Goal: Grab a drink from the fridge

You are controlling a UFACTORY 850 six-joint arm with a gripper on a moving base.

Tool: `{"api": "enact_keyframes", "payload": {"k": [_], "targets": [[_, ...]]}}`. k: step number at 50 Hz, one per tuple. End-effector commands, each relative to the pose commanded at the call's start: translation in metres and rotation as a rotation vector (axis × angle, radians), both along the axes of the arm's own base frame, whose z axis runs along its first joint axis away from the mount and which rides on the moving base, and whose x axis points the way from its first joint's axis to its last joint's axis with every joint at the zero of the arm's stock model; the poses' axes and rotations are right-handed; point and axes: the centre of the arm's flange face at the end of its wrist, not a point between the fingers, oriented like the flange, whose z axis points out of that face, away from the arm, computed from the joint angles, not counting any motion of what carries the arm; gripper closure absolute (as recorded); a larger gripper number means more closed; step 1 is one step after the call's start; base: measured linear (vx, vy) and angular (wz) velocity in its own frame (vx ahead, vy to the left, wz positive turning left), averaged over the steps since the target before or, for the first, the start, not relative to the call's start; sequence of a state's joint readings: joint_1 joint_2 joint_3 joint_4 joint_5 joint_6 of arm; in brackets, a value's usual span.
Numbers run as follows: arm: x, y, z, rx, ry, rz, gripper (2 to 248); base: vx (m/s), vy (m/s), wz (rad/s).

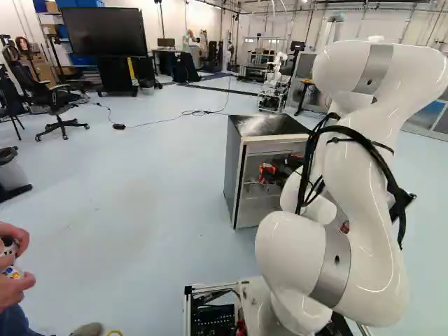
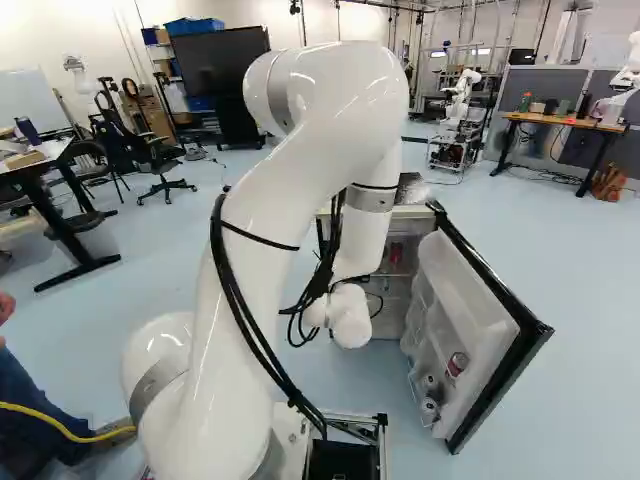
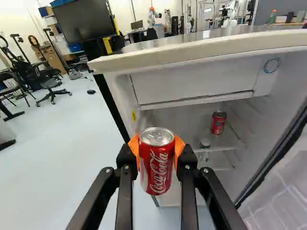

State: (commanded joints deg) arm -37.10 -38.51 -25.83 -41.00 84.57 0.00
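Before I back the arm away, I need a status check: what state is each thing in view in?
Claw: shut on the held can, one pad each side.
Held can: upright, top looks unopened.
Fridge door: wide open.
Freezer flap: shut.
Shelf can: upright, inside the fridge.
Door can: in the door; too small to tell if upright.
Screen: dark.

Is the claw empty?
No, the claw holds a red can between its orange pads.
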Motion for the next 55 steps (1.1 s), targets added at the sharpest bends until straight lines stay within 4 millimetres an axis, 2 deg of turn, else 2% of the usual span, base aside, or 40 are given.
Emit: {"api": "enact_keyframes", "payload": {"k": [9,28,42,55], "targets": [[-0.009,0.001,0.014,-0.005,-0.036,-0.019,158,0.0,0.0,0.0],[-0.01,0.0,0.041,-0.032,-0.133,-0.044,158,0.0,0.0,0.0],[-0.01,0.0,0.042,-0.032,-0.134,-0.044,158,0.0,0.0,0.0],[-0.005,-0.001,0.052,-0.05,-0.159,-0.036,158,0.0,0.0,0.0]]}}
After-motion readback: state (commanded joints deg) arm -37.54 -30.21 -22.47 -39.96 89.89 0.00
